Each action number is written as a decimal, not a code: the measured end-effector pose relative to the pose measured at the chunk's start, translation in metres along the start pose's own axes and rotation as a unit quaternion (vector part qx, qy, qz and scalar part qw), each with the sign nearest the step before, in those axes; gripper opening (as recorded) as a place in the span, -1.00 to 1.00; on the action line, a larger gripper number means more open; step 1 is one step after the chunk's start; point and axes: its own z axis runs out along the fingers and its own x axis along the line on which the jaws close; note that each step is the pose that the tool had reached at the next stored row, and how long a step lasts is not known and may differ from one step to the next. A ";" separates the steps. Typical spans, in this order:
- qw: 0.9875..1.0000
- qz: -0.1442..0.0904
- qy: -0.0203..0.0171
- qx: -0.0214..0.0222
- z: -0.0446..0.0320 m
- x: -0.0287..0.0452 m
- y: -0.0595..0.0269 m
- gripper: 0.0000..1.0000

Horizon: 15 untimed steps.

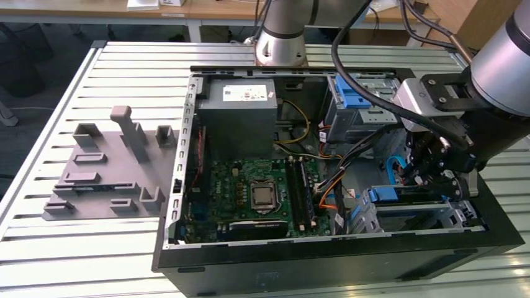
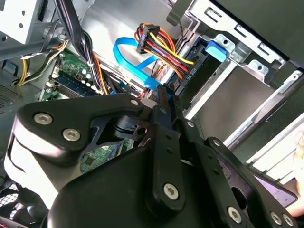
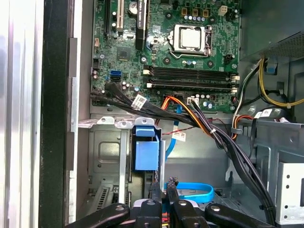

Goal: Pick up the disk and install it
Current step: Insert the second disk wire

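Landmark: drive bay [image 3: 107,156], a silver metal frame in the corner of the open computer case [image 1: 331,261].
Gripper position: the gripper [image 3: 163,187] is held low inside the case, just beside the drive bay and close to its blue plastic piece [image 3: 145,152].
Jaws: drawn close together, with a narrow gap at most; a cable or connector seems to be clamped between them.
Disk: no labelled silver face can be made out. The blue-edged part seated in the drive bay may be the disk, but this cannot be told for certain.
Cables: a bundle of coloured power leads [image 2: 161,45] and a blue flat cable [image 3: 190,190] lie just beside the drive bay, right at the gripper's tip.
Motherboard: the motherboard [image 1: 248,192] is set next to the drive bay, across the cable run.
Outside the case: a grey fixture [image 1: 99,174] is placed well apart from the drive bay, on the slatted table [image 1: 49,112].
Risk, snagging: a lead could be caught by the tip and a connector dragged loose, since the cables crowd the bay mouth.
Risk, collision: the bay's thin metal edge could be struck, clearance being judged tight.
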 end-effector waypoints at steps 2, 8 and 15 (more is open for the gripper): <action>1.000 0.000 0.000 0.000 0.0000 0.0013 0.0000 -0.68; 1.000 0.000 0.000 0.000 0.0009 0.0057 0.0001 -0.68; 1.000 0.000 0.000 0.000 0.0041 0.0072 -0.0008 -0.68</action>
